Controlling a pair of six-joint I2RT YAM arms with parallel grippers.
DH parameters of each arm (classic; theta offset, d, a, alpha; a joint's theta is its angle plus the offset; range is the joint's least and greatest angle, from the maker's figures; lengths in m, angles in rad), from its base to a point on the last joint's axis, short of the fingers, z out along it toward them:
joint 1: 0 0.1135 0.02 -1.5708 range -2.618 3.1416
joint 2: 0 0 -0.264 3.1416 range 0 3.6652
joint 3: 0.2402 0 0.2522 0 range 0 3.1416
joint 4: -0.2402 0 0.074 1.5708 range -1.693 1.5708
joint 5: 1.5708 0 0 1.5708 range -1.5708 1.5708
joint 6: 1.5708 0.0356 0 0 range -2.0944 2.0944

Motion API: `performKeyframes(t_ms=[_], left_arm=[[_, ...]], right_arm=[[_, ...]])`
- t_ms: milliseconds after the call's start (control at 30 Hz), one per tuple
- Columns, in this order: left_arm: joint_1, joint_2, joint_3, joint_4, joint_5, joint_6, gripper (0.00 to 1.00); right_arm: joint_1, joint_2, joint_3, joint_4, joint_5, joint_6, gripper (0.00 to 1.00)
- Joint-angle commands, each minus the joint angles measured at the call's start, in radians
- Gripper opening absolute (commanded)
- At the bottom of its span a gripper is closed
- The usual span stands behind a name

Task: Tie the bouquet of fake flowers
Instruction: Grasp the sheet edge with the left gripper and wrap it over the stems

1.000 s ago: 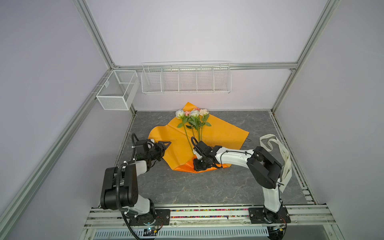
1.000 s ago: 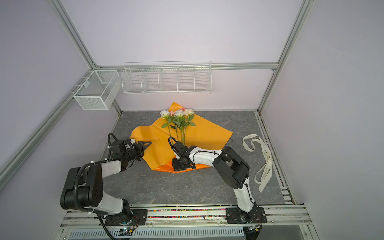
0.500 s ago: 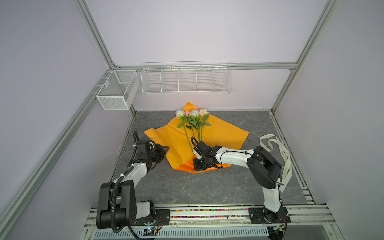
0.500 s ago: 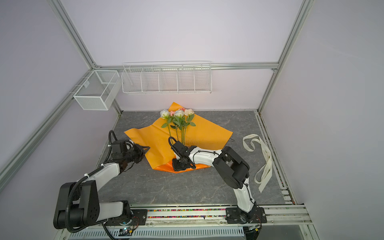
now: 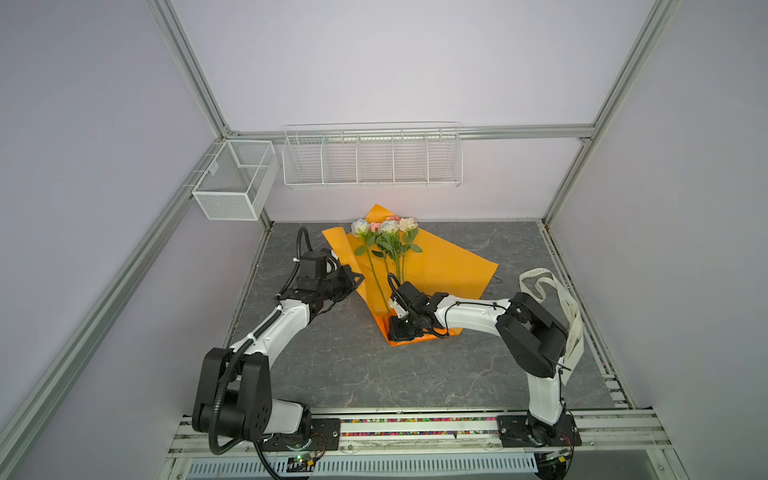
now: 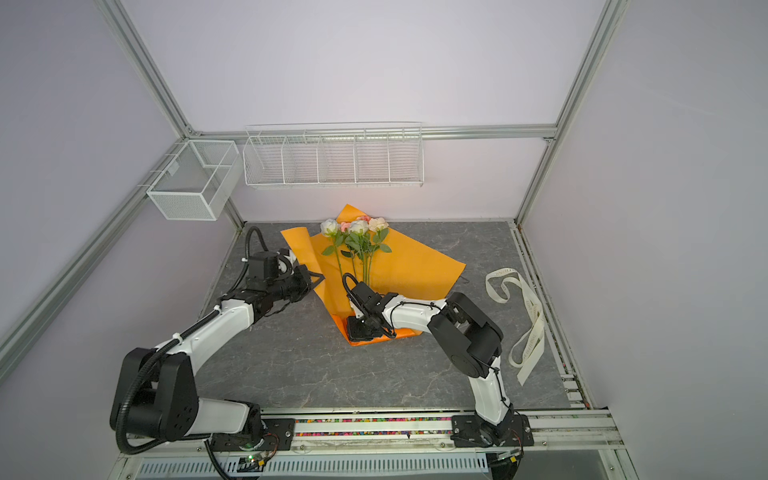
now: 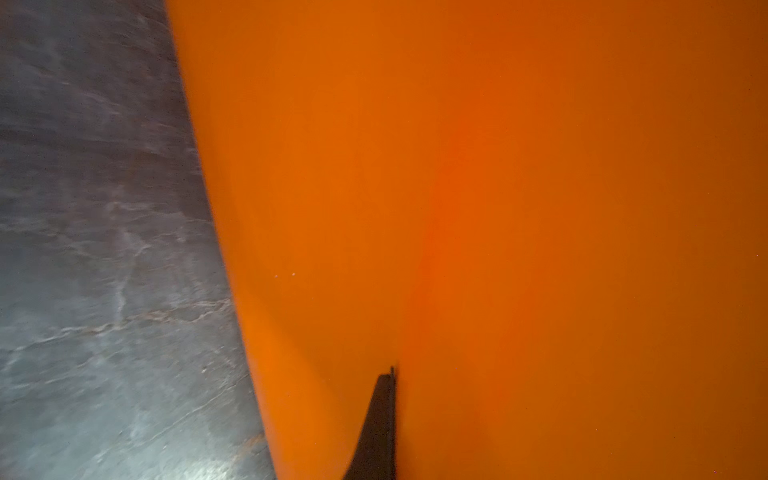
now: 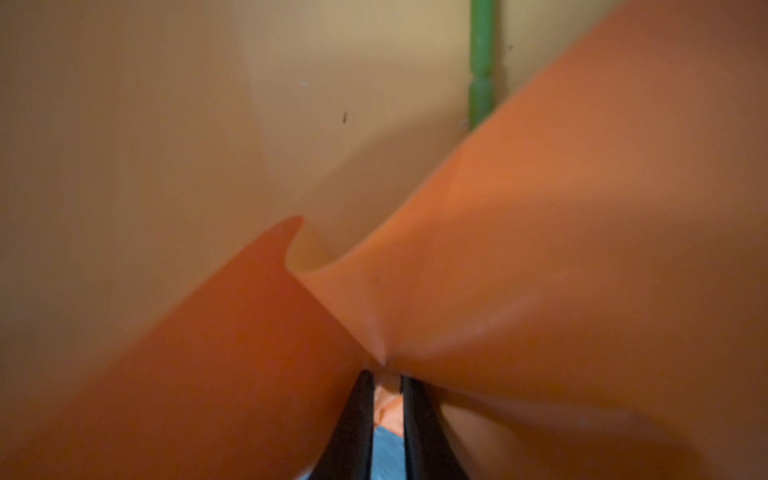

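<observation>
The bouquet (image 5: 386, 245) lies on the paper (image 5: 449, 266) at the far middle of the bench (image 5: 374, 374). Left fingers (image 7: 380, 415) clamp the paper's left flap; right fingers (image 8: 353, 424) pinch its near corner. Your ribbon (image 5: 571, 316) lies apart at right: treat wrapping as unfinished, tying unstarted.

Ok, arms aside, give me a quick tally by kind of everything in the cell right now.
bunch of flowers: 1
orange paper sheet: 1
ribbon: 1
wire baskets: 2, the small wire basket and the long wire basket
total: 5
</observation>
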Motion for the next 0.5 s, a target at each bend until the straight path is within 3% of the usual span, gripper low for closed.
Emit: performKeyframes(t_ms=[0, 200, 467], left_arm=[[-0.047, 0.082, 0.090, -0.090, 0.008, 0.059, 0.00], [-0.085, 0.207, 0.197, -0.144, 0.031, 0.070, 0.00], [-0.109, 0.287, 0.285, -0.202, 0.021, 0.094, 0.00]], right_arm=[[-0.012, 0.004, -0.049, -0.018, 0.017, 0.025, 0.20], [-0.028, -0.045, -0.096, 0.065, -0.006, 0.027, 0.26], [-0.065, -0.233, -0.219, 0.205, -0.006, 0.083, 0.37]])
